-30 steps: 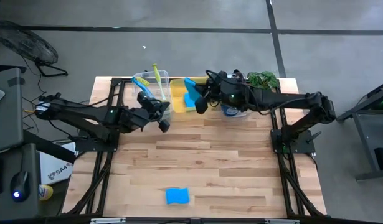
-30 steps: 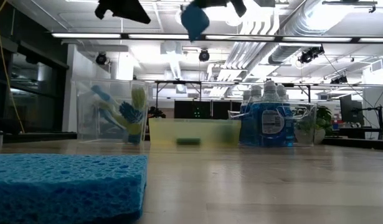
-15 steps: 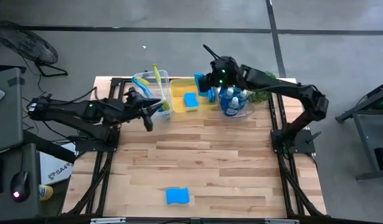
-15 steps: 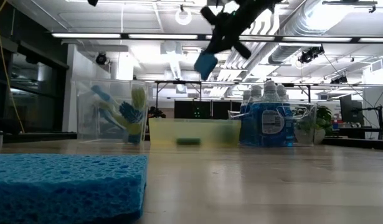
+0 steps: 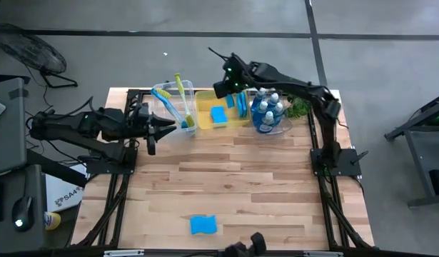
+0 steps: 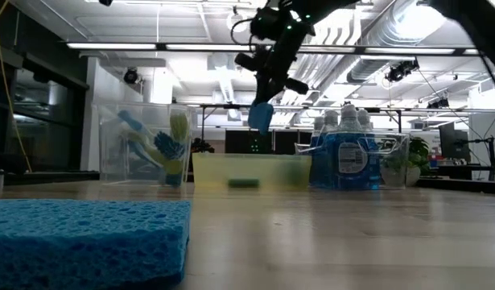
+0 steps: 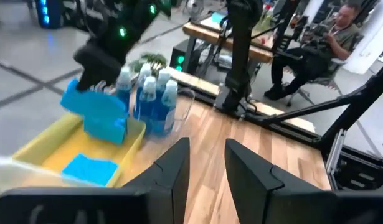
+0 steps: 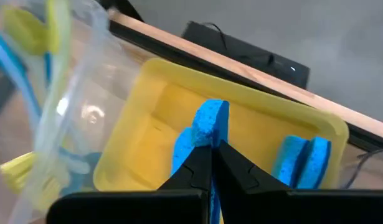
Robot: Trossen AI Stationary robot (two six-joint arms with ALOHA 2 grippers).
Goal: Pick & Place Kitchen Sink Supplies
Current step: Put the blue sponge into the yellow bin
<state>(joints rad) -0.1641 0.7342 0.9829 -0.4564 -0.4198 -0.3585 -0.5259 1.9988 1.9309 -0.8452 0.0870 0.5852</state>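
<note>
My right gripper (image 5: 225,87) hangs over the yellow bin (image 5: 203,120) at the table's far edge, shut on a blue sponge (image 6: 260,115) that hangs below it. A flat sponge (image 5: 218,114) lies in that bin, and two more (image 8: 303,158) stand on edge at its right end. A third loose sponge (image 5: 203,225) lies flat near the table's near edge. Dish brushes (image 5: 178,100) stand in the clear bin (image 5: 164,121) to the left. Soap bottles (image 5: 268,111) stand to the right. My left gripper (image 5: 152,133) is near the clear bin, slightly open and holding nothing. My right gripper pinches the sponge's upper edge (image 8: 210,127) between its two fingers (image 8: 194,168). The fingers come slanting down from above. The sponge (image 7: 99,115) hangs on edge below them, clear of the yellow bin (image 7: 48,149) and of the sponge lying in it.
A green plant (image 5: 299,107) stands at the far right corner behind the bottles. The wooden tabletop (image 5: 248,185) between the bins and the near sponge (image 6: 86,242) is bare. A person sits at a desk (image 7: 316,43) beyond the table.
My right gripper has carried the sponge toward the table's far edge, tipped downward and sunk toward the yellow bin; the sponge now hangs just above it. My left gripper has drawn back from the clear bin toward the table's left edge.
</note>
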